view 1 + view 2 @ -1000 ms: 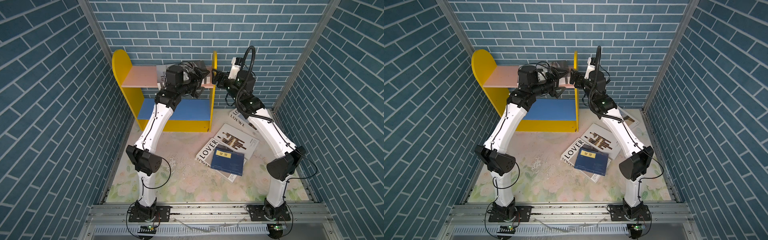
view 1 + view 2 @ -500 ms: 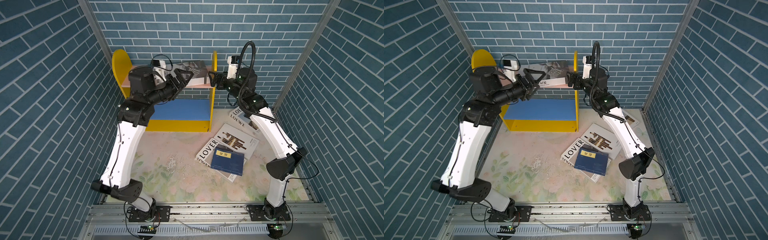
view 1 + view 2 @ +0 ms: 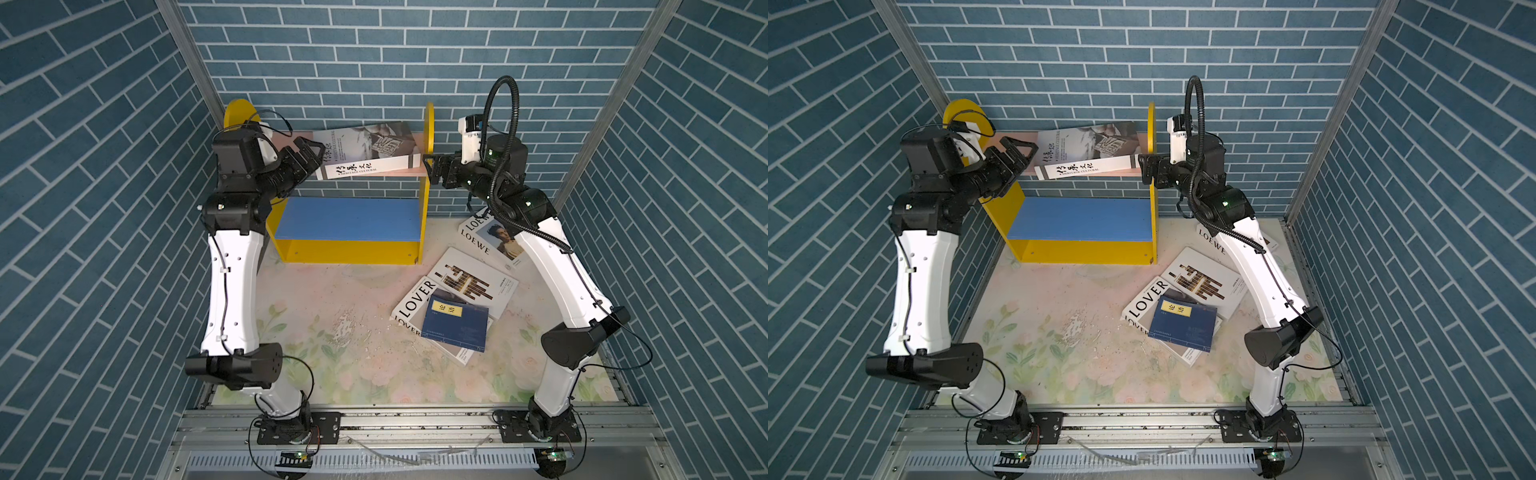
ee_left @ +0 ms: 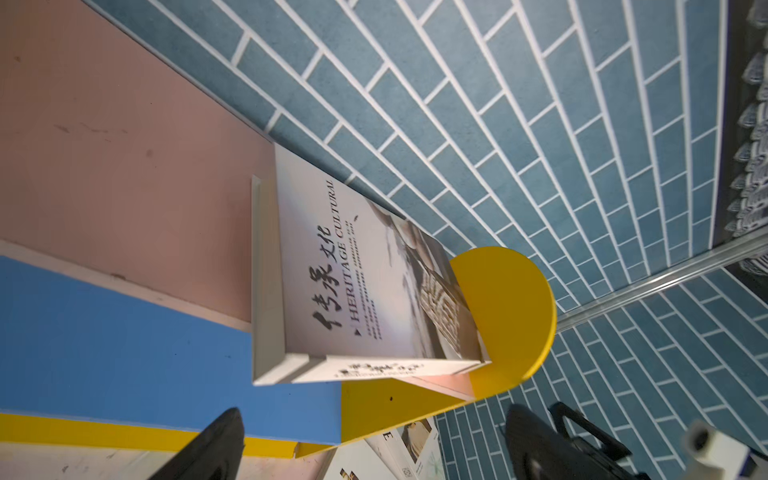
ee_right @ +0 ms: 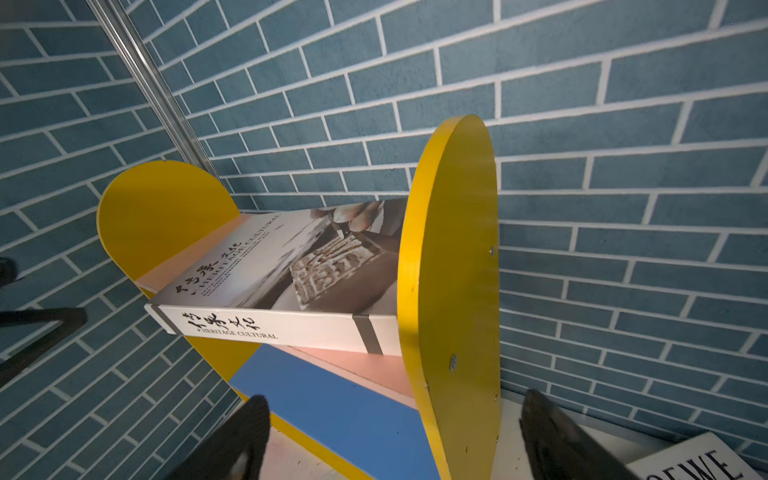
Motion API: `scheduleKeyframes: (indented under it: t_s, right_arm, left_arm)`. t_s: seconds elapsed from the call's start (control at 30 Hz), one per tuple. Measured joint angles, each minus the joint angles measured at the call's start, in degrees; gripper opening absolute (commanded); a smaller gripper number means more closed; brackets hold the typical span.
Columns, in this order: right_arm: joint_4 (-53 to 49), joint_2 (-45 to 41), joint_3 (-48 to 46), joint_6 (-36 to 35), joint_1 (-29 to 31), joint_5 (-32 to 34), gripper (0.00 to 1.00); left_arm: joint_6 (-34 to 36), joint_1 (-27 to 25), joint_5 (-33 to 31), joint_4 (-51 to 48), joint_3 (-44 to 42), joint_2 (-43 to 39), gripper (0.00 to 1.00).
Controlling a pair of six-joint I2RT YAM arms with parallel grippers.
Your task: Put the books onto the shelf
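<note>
Books: one of the five sits on the shelf [image 3: 429, 124]. The other four lie on the surface [image 3: 332, 332], on your right-arm side.
Heritage Cultural book [image 3: 365, 156]: it lies cover up and askew on the pink upper board [image 4: 104, 145], spine forward. One end is against the right yellow side panel, and the other corner seems to jut past the board's front edge.
Left claw [image 3: 313, 158]: wide open and empty, just beside the book's free end.
Right claw [image 3: 430, 168]: wide open and empty, outside the right side panel at upper-board height.
Pile: the navy book [image 3: 455, 328] lies on the LOVER book [image 3: 415, 299], which the brown-bar book [image 3: 473, 282] also overlaps. The LOEWE book [image 3: 484, 239] is nearer the wall, partly under your right arm.
Blue lower board [image 3: 345, 218]: nothing on it.
Step in hand: by my reading, the first book is placed and both claws are free.
Next move: you will likely want the right claw clear of the side panel and then down at the pile. The navy book on top is the natural pick. It is thin and flat, so you would need to catch an overhanging edge.
</note>
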Motion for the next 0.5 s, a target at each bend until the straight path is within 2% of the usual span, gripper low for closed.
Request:
scheduleKeyframes:
  t_s: [0.23,0.37,0.5]
  right_arm:
    - [2.1,-7.89,-17.81,2.78,0.5,2.01,0.94]
    - [2.23,-8.28,-19.76,3.67,1.27,3.39,0.94]
    - [2.69,-7.37,-17.66,3.56,2.6,5.49,0.94]
  left_arm:
    - [6.54,1.57,1.95,-2.27,2.05,2.45,1.0]
    - [7.41,5.53,5.6,-1.55,2.67,2.58,1.0]
    - [7.37,8.31,9.77,-0.37,5.35,5.44,1.0]
